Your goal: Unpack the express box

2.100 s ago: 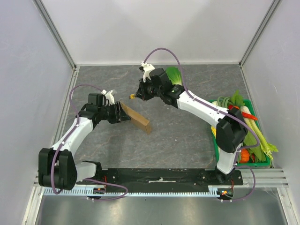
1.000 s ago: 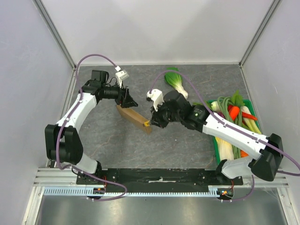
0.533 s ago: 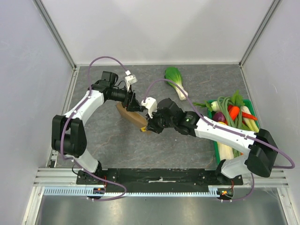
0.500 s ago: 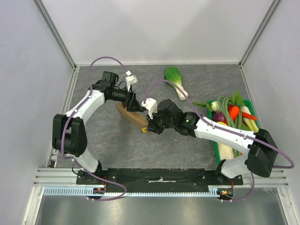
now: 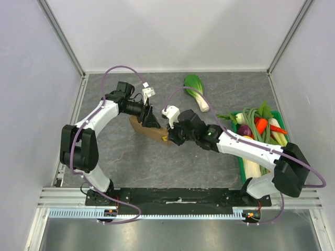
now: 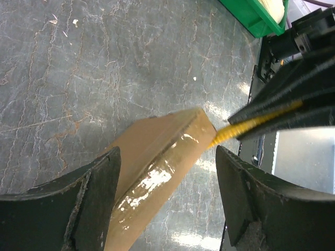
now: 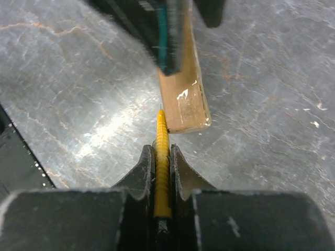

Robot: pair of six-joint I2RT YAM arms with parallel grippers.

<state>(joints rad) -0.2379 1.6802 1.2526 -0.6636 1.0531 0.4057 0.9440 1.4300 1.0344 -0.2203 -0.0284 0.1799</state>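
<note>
Box (image 5: 148,131) lies on the grey tabletop (image 5: 220,104), a little left of centre. Its long axis runs from far-left to near-right. It is plain brown cardboard. Your left wrist view shows a glossy strip of clear tape (image 6: 157,180) along one long face.

Left tool (image 5: 150,120): it sits over the middle of the box. Its fingers (image 6: 91,201) are spread wide, with the box passing between them. In the wrist view the cardboard runs right up to one finger, while the other finger stands clear of it. You cannot tell from these views whether the nearer finger actually presses on the box.

Right tool (image 5: 166,137): it is at the near-right end of the box. Its jaws are pressed together on a ridged yellow stick (image 7: 162,172). The stick juts straight out from between the jaws. Its tip meets the end of the box close to one corner, as both wrist views show. It is not clear whether the tip touches the cardboard or stops just short.

Surroundings: a bok choy (image 5: 196,90) lies by itself on the far part of the tabletop, beyond your right arm and well apart from the box. A green crate (image 6: 250,16) stands at the right edge, heaped with vegetables (image 5: 261,123). It is well apart from both tools.
</note>
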